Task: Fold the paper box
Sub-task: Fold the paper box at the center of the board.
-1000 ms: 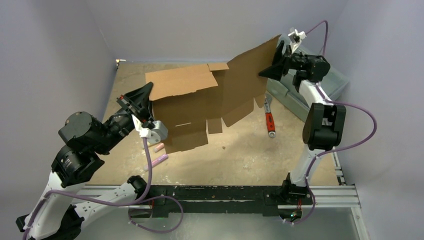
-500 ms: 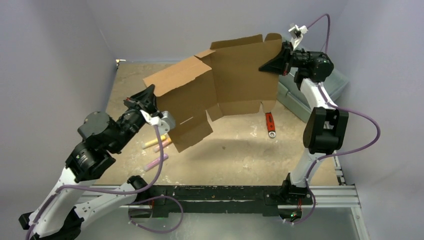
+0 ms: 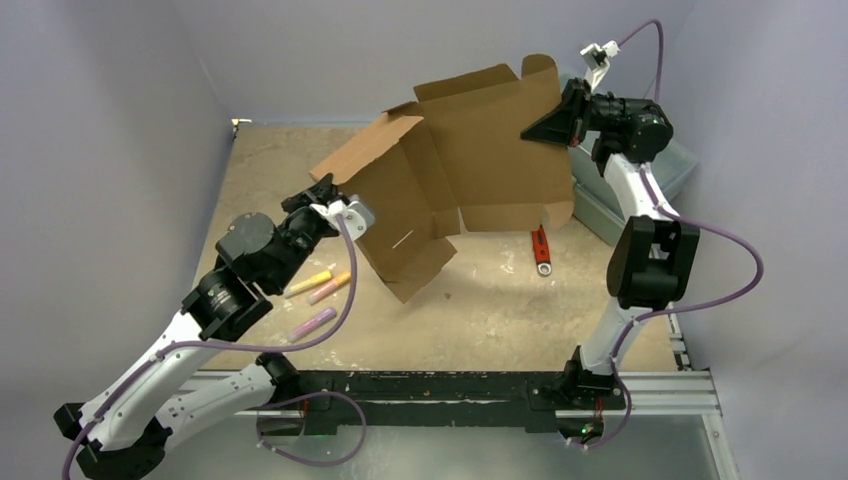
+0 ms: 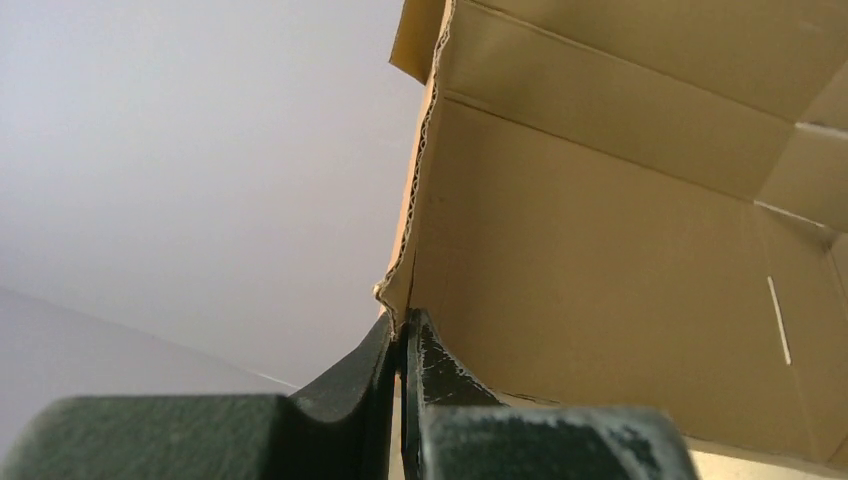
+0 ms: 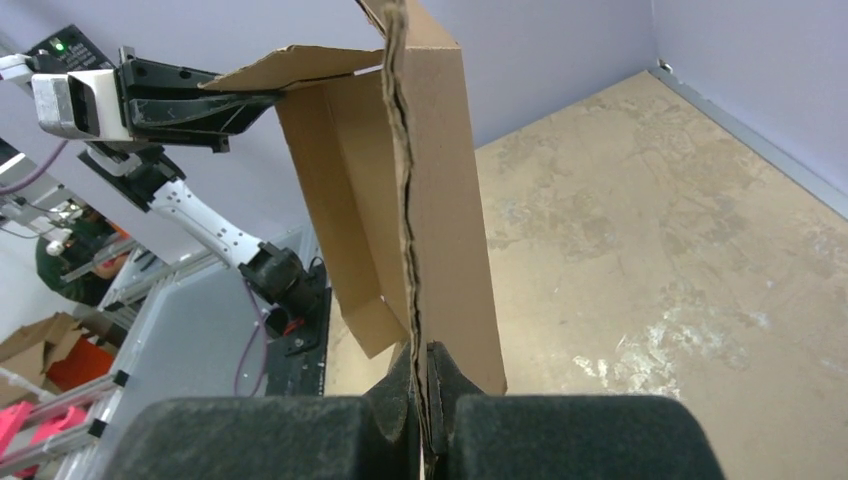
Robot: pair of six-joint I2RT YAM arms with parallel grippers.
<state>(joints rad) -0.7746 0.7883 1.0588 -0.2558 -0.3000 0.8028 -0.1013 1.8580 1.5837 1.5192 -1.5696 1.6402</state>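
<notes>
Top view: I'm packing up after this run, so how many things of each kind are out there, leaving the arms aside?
paper box: 1
markers: 3
wrench: 1
plastic toolbox: 1
Total: 6

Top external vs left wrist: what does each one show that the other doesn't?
Only top external: the right gripper shut on the cardboard box, a red wrench and three markers on the table, and a grey bin. Only left wrist: the fluted cardboard edge pinched between the fingers, close up. Both: the box, the left gripper shut on it, and the slit in one panel.
</notes>
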